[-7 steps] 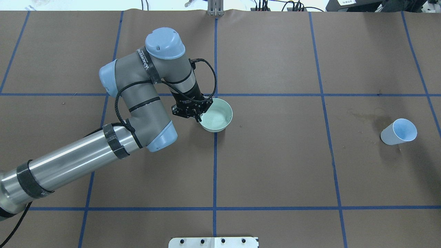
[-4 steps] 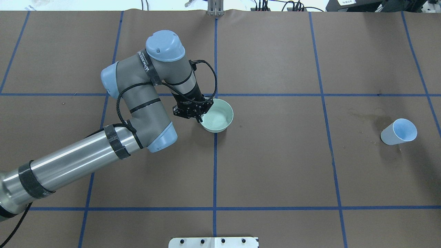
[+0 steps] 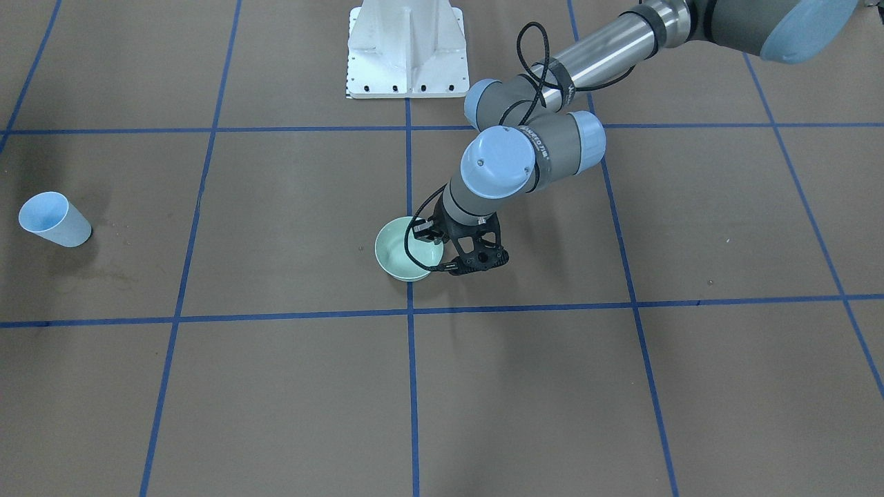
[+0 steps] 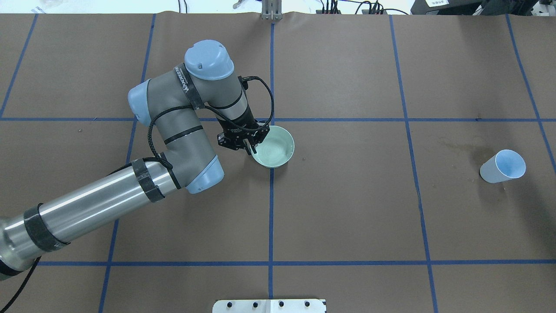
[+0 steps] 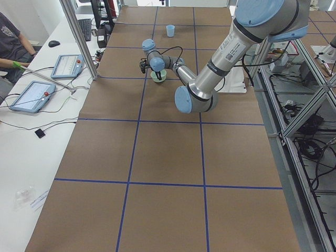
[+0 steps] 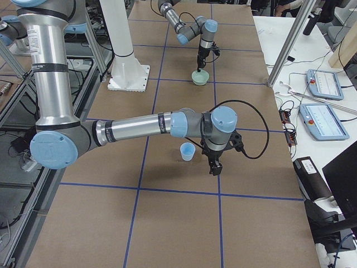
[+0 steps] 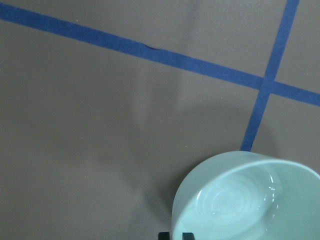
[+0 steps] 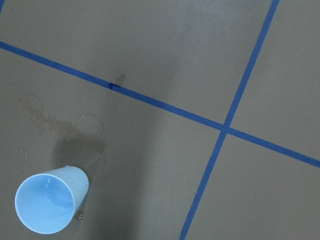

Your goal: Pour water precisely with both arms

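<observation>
The bowl (image 4: 276, 152), pale green and glazed, sits near the middle of the table (image 4: 347, 217), on the centre tape line. The left arm (image 4: 100, 204) reaches out to it from the robot's edge. The left gripper (image 4: 250, 148) is nearly closed, starting to let go of the bowl's rim on the side facing the table's left end. In the left wrist view only the two black fingertips (image 7: 164, 235) show at the bottom edge, so the release cannot be fully confirmed. The water (image 7: 235, 205) lies shallow in the bowl's bottom, seen as faint rings and glints.

The blue cup (image 4: 499, 167) stands close to the table's right end, with dried-looking spill marks (image 8: 60, 120) on the paper beside it. The right arm (image 6: 139, 124) holds the right gripper (image 6: 215, 166) high above the table, apart from the cup. Whether its fingers are spread cannot be told from the side view.

The bowl is probably stiff, smooth and breakable, and heavy enough to swing on a one-sided rim pinch, so a deep bite over the rim suits it. The cup looks light and thin, likely to tip or crush, so it is best held gently at mid-wall.
</observation>
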Robot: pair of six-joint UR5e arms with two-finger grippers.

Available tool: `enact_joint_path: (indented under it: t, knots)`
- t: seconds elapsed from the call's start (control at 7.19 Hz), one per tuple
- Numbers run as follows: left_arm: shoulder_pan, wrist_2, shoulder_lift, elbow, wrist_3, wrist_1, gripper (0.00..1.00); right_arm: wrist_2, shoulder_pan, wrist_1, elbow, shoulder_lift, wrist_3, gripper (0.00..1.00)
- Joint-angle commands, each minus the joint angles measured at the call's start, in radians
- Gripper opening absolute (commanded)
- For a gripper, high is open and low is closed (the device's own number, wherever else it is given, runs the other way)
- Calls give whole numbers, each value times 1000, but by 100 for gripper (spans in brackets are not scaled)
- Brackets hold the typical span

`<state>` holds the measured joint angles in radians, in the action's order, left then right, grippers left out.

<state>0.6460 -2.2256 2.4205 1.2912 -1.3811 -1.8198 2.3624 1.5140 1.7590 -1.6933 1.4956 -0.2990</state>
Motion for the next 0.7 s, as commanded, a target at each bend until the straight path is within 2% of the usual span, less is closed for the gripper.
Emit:
enact_joint_path:
  t: [0.0, 0.14, 0.28, 0.42, 0.56]
  knots:
    - [3, 3, 0, 13, 1, -24, 47, 5, 0, -1, 0, -2, -3, 100]
    - [20, 1, 0, 51, -7, -18, 48, 6, -1, -1, -6, -2, -3, 100]
    - [55, -3, -14, 122, -15, -10, 57, 52, -6, -1, -20, 0, 0, 100]
    - [76, -6, -74, 192, -51, -9, 77, 90, -33, -1, -38, 6, 3, 100]
    - [92, -6, -127, 239, -68, -10, 74, 92, -151, -12, -80, 17, 6, 100]
